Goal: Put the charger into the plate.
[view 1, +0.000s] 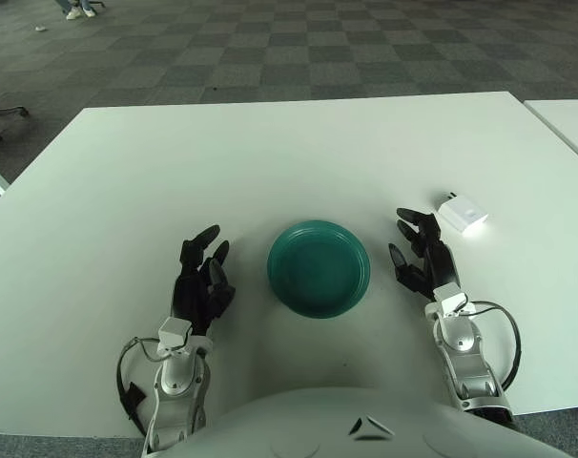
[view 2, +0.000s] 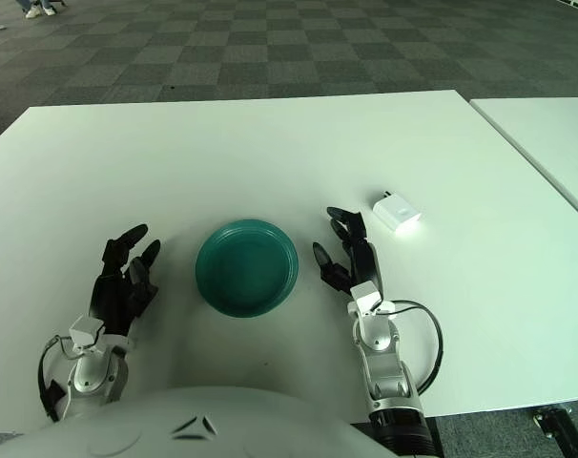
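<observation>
A white charger [view 1: 462, 213] lies on the white table, to the right of a round teal plate [view 1: 319, 267] that holds nothing. My right hand [view 1: 421, 253] sits between the plate and the charger, just below and left of the charger, fingers spread and holding nothing. My left hand [view 1: 203, 274] shows to the left of the plate, fingers relaxed and open too. In the right eye view the charger [view 2: 396, 213] lies a short way up and right of the right hand [view 2: 345, 251].
The white table [view 1: 270, 162] stretches far behind the plate. A second white table [view 1: 567, 119] stands at the right with a gap between. Black cables loop beside both wrists. Chequered carpet lies beyond the far edge.
</observation>
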You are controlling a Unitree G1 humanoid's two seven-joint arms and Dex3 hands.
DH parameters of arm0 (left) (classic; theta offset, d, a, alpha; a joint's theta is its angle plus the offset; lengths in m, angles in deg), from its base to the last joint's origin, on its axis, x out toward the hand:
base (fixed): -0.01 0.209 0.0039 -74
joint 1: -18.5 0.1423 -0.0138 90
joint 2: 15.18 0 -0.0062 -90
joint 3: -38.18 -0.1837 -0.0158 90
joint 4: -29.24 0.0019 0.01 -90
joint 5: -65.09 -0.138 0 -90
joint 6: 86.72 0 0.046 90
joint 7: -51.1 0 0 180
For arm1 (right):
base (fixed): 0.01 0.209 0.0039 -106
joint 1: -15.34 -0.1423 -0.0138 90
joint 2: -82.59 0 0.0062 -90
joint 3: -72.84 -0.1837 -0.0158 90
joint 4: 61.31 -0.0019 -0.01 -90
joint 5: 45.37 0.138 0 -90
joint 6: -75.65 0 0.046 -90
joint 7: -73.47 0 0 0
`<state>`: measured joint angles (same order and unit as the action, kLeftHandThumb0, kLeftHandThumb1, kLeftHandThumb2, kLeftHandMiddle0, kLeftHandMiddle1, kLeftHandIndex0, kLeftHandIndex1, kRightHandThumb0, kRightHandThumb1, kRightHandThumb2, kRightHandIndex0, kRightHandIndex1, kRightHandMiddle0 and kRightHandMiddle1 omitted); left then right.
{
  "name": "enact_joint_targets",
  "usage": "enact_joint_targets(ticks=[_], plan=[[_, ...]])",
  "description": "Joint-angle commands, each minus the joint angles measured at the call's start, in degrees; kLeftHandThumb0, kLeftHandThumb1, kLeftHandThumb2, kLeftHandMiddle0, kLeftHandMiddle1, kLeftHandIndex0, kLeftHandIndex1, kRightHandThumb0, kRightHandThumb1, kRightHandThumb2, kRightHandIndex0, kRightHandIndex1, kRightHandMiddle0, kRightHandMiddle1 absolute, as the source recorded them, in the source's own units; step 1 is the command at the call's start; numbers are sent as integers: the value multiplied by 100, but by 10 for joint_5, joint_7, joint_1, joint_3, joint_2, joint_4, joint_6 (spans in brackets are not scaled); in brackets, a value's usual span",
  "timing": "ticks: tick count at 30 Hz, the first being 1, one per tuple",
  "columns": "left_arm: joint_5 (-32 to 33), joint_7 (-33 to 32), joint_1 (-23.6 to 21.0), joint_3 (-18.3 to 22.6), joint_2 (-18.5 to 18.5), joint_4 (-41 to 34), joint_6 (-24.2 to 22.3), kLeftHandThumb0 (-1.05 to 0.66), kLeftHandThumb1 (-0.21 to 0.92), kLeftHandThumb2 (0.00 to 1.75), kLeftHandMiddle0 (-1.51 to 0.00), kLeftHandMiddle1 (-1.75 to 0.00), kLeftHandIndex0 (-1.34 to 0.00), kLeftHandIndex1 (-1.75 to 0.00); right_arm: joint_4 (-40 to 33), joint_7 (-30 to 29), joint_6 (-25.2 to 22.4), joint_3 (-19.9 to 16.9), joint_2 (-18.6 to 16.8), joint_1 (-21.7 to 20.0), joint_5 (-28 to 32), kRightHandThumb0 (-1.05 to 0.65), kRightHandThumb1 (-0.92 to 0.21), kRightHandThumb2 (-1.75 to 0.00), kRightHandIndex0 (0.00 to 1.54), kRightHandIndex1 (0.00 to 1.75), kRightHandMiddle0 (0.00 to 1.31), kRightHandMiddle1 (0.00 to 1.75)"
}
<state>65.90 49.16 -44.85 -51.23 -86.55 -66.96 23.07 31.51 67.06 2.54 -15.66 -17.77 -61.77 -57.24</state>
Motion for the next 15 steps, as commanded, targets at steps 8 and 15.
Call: enact_joint_targets(ticks=[8, 15], plan=[[17, 11, -10, 6, -3, 21, -8, -80, 92, 93, -50, -19, -15, -100, -127, -23, -5, -31, 54, -27, -85, -69, -92, -47, 48, 13, 0, 96], [22, 15, -16, 10, -2, 27, -4, -81, 92, 93, -51, -23, -21, -104, -89, -206, 30, -61, 114, -93, -293, -67, -92, -52, 44, 11, 0, 97]])
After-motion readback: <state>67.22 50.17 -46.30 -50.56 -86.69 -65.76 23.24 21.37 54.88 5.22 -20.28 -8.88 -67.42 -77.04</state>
